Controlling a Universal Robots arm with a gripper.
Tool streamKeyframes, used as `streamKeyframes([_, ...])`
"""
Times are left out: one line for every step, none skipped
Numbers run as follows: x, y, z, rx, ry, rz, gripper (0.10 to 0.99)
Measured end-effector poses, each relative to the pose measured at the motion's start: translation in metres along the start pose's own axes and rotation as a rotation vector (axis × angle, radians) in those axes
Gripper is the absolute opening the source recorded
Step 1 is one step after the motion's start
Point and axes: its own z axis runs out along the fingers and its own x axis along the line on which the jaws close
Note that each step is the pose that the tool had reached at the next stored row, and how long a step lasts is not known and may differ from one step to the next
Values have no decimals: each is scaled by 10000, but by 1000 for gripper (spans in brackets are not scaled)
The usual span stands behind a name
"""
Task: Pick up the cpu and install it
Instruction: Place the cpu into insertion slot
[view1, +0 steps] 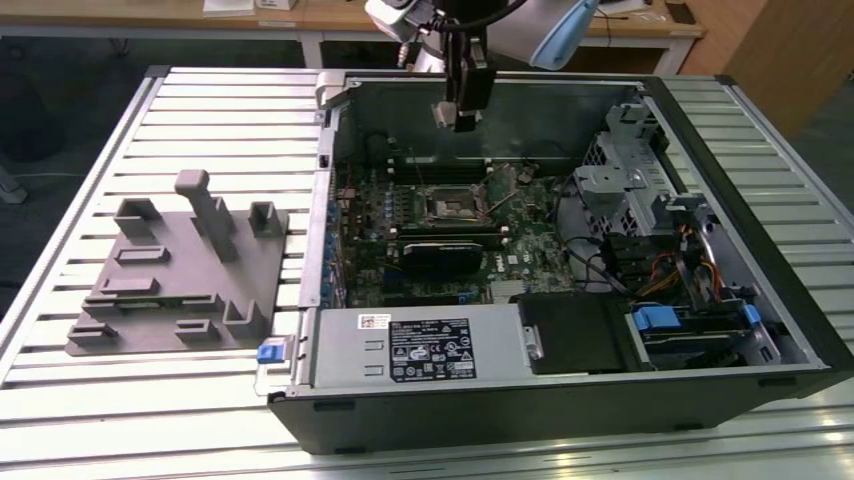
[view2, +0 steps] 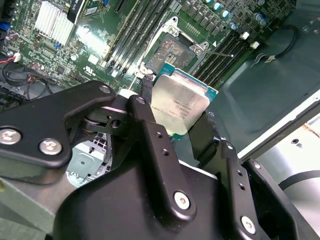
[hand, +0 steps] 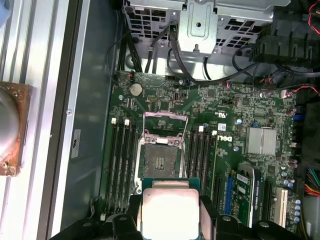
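Silvery metal tops the cpu (view2: 181, 104) (hand: 169, 210), which in both wrist views we see held by its edges between the black fingers (view2: 150, 125) of the end effector (view2: 177, 107), closed just onto it. In the exterior view the end effector hangs over the open computer case (view1: 534, 410). The bare socket (view1: 451, 205) sits at 6 o'clock from it. A grey fixture (view1: 174, 270) lies on the counter (view1: 107, 150), at 9 o'clock from the case.
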Motion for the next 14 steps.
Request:
streamKeyframes([0, 0, 2, 0, 0, 0, 541])
streamKeyframes([0, 0, 5, -1, 1, 0, 541])
streamKeyframes([0, 0, 8, -1, 1, 0, 541])
streamKeyframes([0, 0, 10, -1, 1, 0, 541])
streamKeyframes([0, -1, 12, 0, 0, 0, 541])
streamKeyframes([0, -1, 14, 0, 0, 0, 541])
streamKeyframes([0, -1, 16, -1, 1, 0, 541])
streamKeyframes([0, -1, 18, 0, 0, 0, 541])
streamKeyframes([0, -1, 21, -1, 1, 0, 541])
streamKeyframes([0, -1, 24, -1, 1, 0, 541])
streamKeyframes([0, -1, 27, -1, 1, 0, 541])
streamKeyframes([0, -2, 30, -1, 1, 0, 541])
streamKeyframes([0, -2, 33, -1, 1, 0, 541])
streamKeyframes([0, -2, 37, -1, 1, 0, 541])
